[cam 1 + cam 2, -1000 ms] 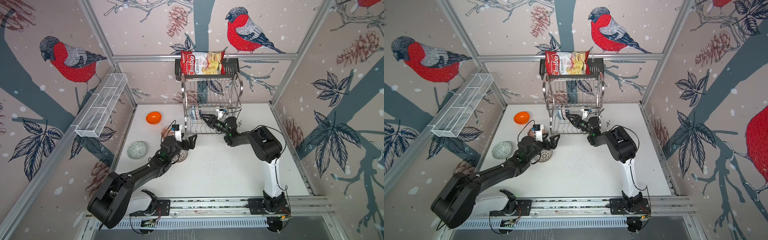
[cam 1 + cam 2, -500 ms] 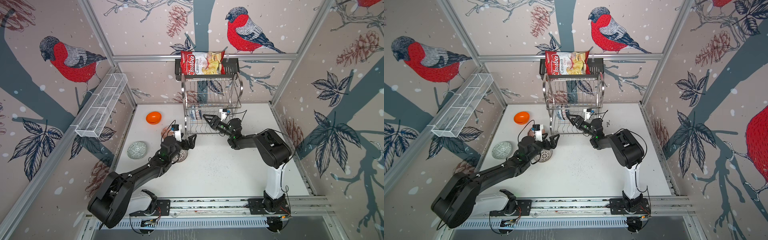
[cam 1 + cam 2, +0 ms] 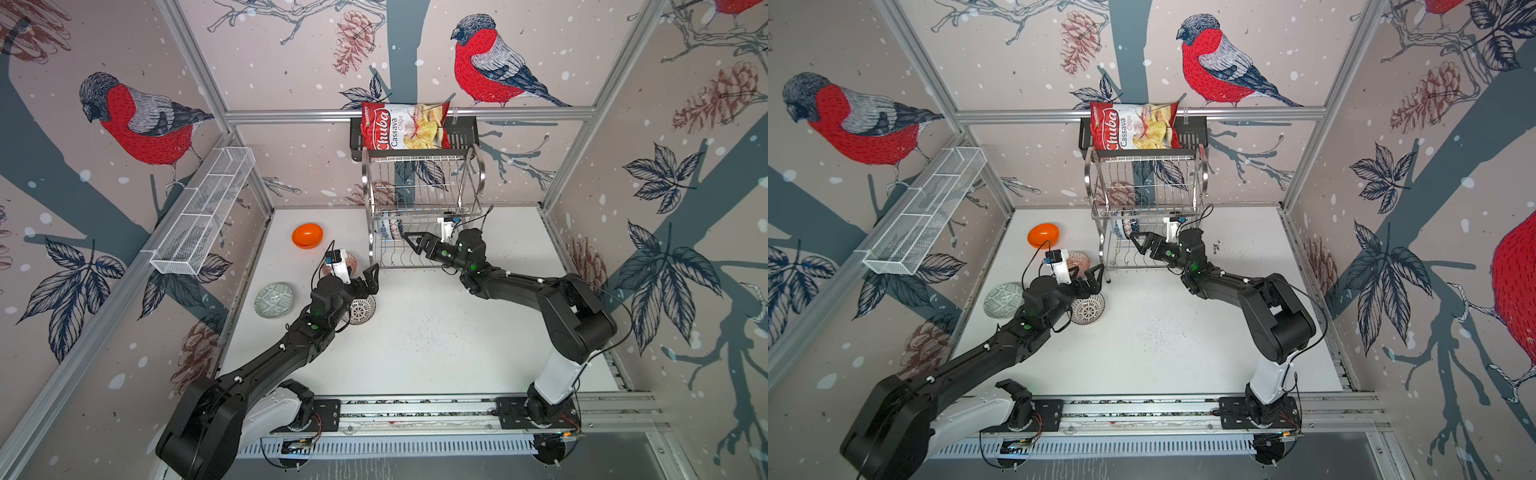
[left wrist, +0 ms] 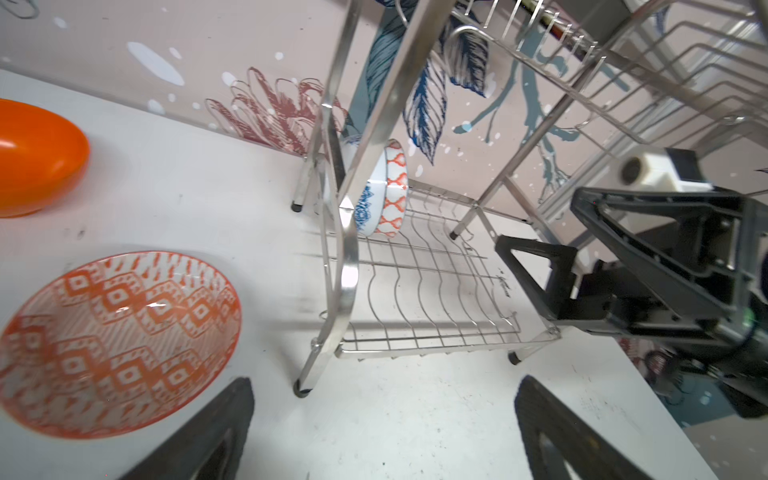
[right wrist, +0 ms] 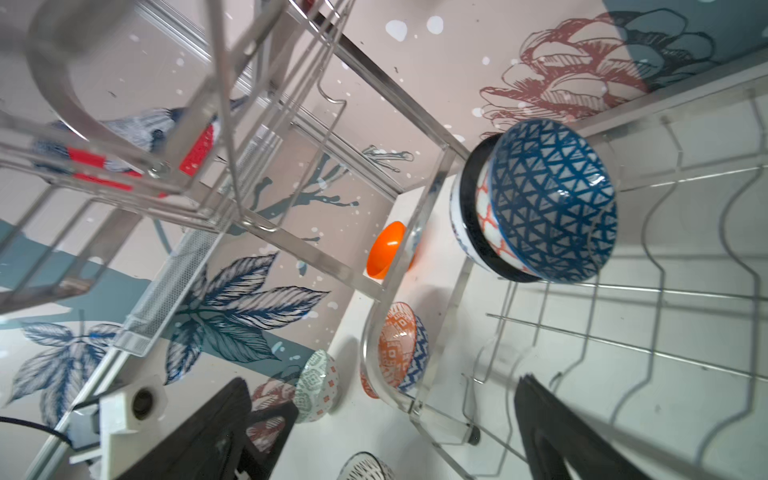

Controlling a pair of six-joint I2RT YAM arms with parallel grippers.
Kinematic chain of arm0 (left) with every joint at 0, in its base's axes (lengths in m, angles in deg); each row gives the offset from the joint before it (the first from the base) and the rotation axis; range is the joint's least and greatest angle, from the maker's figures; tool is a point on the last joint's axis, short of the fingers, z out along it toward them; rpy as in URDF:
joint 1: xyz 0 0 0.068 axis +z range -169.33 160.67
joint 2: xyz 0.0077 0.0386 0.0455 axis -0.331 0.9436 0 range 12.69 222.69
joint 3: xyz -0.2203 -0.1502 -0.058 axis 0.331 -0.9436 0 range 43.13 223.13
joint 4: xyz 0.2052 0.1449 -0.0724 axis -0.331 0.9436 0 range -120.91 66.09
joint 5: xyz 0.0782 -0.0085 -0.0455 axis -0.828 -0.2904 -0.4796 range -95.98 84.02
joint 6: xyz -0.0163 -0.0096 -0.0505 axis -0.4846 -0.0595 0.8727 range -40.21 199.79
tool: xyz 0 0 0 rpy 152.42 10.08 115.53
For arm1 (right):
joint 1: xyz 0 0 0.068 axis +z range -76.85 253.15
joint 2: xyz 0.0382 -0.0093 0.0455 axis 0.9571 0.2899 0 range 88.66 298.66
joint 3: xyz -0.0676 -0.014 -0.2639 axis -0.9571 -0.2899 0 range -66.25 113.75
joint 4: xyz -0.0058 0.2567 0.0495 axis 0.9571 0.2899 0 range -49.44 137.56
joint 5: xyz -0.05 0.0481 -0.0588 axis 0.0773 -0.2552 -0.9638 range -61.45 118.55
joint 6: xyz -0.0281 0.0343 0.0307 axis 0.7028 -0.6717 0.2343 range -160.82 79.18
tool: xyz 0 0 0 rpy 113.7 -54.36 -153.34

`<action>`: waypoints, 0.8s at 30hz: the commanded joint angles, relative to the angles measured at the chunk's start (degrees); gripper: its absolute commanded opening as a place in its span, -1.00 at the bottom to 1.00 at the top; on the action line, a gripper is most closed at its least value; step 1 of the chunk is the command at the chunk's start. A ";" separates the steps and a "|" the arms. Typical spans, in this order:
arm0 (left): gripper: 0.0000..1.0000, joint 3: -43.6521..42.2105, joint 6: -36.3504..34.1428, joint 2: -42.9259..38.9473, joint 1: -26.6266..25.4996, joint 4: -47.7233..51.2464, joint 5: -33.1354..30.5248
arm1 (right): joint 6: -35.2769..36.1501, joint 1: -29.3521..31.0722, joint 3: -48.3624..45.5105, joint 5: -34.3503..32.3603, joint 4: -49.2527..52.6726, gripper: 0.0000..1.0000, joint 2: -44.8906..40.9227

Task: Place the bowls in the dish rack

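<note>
The steel-wire dish rack (image 3: 419,216) stands at the back of the table. Bowls lean on edge at the left end of its lower tier, a blue one with white triangles (image 5: 552,199) in front of a red-patterned white one and a white blue-floral one (image 4: 365,203). My right gripper (image 3: 415,243) reaches into that tier, open and empty (image 5: 382,384), a little apart from the blue bowl. My left gripper (image 3: 368,280) is open and empty (image 4: 384,386) above the black-dotted white bowl (image 3: 360,309), by the rack's front left leg. On the table lie the orange bowl (image 3: 307,235), the red-white bowl (image 4: 116,332) and the grey-green bowl (image 3: 274,299).
A long white mesh basket (image 3: 203,212) hangs on the left wall. A black shelf with a chips bag (image 3: 405,126) sits just above the rack. The rack's upper tier (image 3: 422,187) hangs over my right gripper. The arms' rail (image 3: 415,409) runs along the front.
The right arm's elbow has swung out to the right while its gripper stays in the rack's lower tier, its jaws now wider. The left arm has moved a little.
</note>
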 commanded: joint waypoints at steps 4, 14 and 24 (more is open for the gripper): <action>0.96 1.32 8.96 0.71 6.31 14.68 3.06 | 13.05 1.06 -0.66 -9.24 15.15 0.99 -5.89; 0.95 -0.32 9.67 -1.93 10.78 21.14 7.16 | 15.97 2.38 -10.15 -17.98 14.92 0.99 -19.50; 0.96 2.11 8.63 0.09 10.73 27.87 11.84 | 14.41 -0.24 -17.33 -18.92 11.22 0.99 -22.01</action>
